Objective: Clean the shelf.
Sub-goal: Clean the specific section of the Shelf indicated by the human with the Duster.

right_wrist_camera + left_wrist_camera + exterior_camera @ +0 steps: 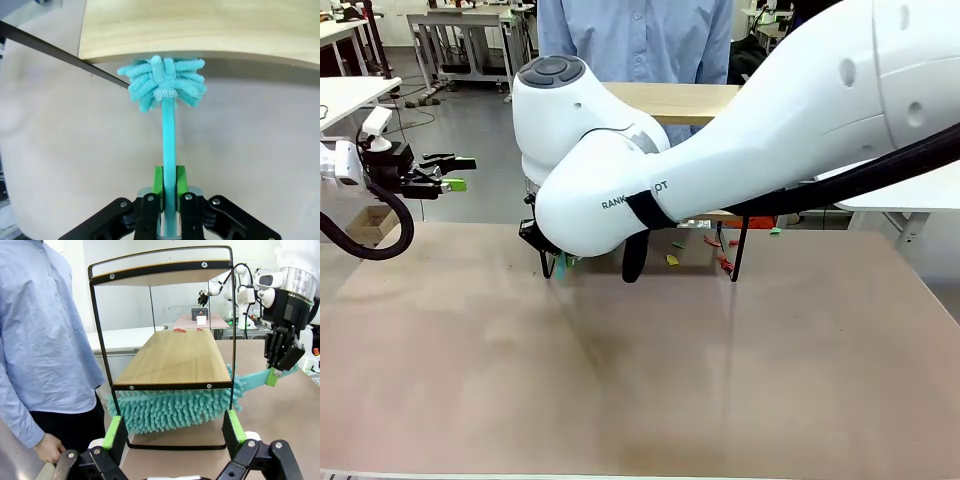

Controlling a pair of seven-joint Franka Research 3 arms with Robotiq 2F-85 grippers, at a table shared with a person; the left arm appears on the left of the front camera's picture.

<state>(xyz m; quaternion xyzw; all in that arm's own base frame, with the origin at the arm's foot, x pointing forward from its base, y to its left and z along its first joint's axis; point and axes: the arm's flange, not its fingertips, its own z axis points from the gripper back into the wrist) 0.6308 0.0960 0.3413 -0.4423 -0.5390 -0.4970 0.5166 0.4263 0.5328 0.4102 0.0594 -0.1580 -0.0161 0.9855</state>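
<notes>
My right gripper clamps the handle of the teal duster.
Its fluffy head lies under the lower board of the shelf, which stands on the desk before the person; my left gripper hangs wide, empty.

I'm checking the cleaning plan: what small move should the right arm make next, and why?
Probably sweep the duster sideways beneath the shelf's lower board. The right gripper is shut on its handle, its head sits under that board, and coloured scraps lie on the table there.
</notes>
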